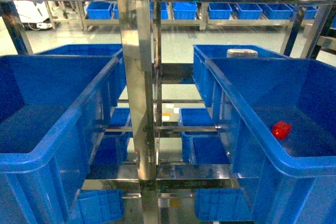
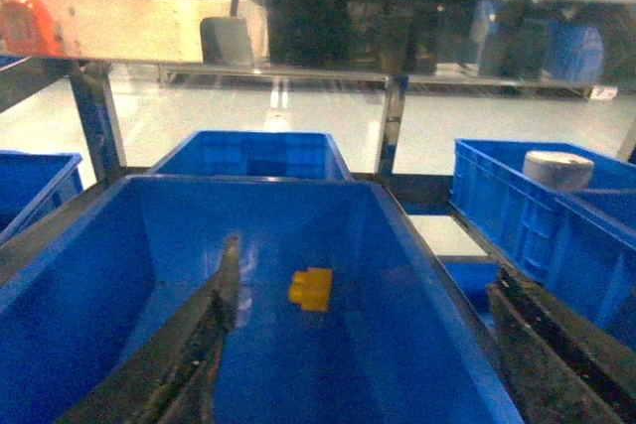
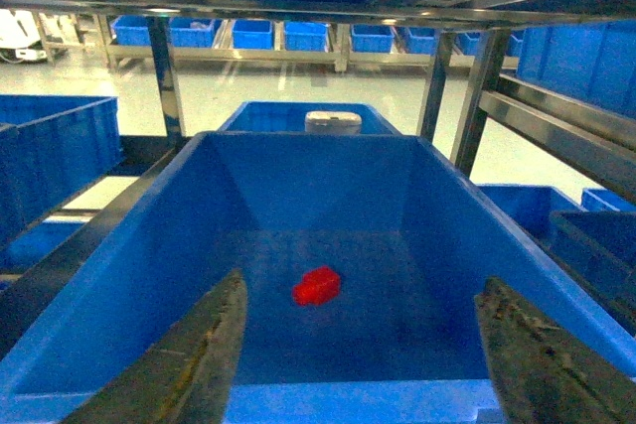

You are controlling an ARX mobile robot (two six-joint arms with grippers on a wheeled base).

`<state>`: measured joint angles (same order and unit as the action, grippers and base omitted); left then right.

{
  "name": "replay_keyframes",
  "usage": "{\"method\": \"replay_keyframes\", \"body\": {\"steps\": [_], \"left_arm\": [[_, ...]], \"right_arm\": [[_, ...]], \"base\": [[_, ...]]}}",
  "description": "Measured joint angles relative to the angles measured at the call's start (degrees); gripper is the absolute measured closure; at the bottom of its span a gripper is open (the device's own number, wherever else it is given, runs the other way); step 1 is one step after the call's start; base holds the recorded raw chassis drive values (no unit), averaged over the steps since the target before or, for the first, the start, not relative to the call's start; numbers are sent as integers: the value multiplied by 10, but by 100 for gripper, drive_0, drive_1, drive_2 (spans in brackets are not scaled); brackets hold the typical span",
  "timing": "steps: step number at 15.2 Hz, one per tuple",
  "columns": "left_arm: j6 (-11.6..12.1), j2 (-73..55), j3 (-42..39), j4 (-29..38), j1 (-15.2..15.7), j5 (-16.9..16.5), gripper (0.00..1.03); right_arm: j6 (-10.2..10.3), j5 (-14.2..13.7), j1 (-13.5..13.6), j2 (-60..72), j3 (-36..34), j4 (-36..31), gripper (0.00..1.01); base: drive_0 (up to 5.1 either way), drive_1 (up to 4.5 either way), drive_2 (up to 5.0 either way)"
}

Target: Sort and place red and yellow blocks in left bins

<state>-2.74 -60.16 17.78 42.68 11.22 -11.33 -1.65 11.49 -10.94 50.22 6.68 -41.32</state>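
The red block (image 3: 317, 286) lies on the floor of a deep blue bin (image 3: 328, 399); in the head view this red block (image 1: 281, 129) sits in the bin on the right (image 1: 247, 108). My right gripper (image 3: 363, 280) hangs open and empty over that bin's near rim, short of the block. The yellow block (image 2: 311, 288) rests on the floor of the left bin (image 2: 417, 265). My left gripper (image 2: 366, 260) is open above it, holding nothing. In the head view the left bin (image 1: 58, 129) hides the yellow block, and neither gripper shows.
A steel rack post (image 1: 135, 77) stands between the two bins. Behind each sits another blue crate; the one at the back right holds a white round object (image 1: 242, 53). More blue crates line the lower shelves and the far wall (image 1: 184, 10).
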Motion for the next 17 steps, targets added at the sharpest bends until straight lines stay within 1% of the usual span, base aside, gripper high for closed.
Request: {"method": "replay_keyframes", "body": {"steps": [1, 2, 3, 4, 5, 6, 7, 8, 9, 15, 17], "left_arm": [[12, 27, -34, -2, -17, 13, 40], [17, 52, -58, -7, -28, 27, 55], [17, 76, -73, -12, -37, 39, 67], [17, 99, -85, -20, -44, 48, 79], [17, 128, -103, -34, -56, 55, 95], [18, 153, -115, -47, -63, 63, 101], [18, 202, -134, -76, -113, 110, 101], [19, 266, -162, -99, -111, 114, 101], [19, 288, -169, -121, -112, 114, 101], [19, 386, -169, -212, -112, 114, 101], [19, 407, -169, -232, -112, 114, 101]], "right_arm": [[5, -18, 16, -34, -15, 8, 40], [7, -31, 28, -67, -21, 24, 55], [8, -42, 38, -92, -28, 45, 68], [8, -50, 47, -109, -42, 43, 80], [8, -75, 65, -119, -59, 43, 95], [10, -106, 104, -143, -59, 71, 99], [10, -113, 111, -205, -59, 118, 99], [10, -113, 109, -279, -59, 191, 99], [10, -113, 109, -307, -59, 215, 99], [10, -113, 109, -367, -59, 278, 99], [10, -113, 109, -382, -59, 293, 99]], "base": [[0, 0, 0], [0, 0, 0], [0, 0, 0], [0, 0, 0], [0, 0, 0], [0, 0, 0], [0, 0, 0], [0, 0, 0], [0, 0, 0], [0, 0, 0], [0, 0, 0]]}}
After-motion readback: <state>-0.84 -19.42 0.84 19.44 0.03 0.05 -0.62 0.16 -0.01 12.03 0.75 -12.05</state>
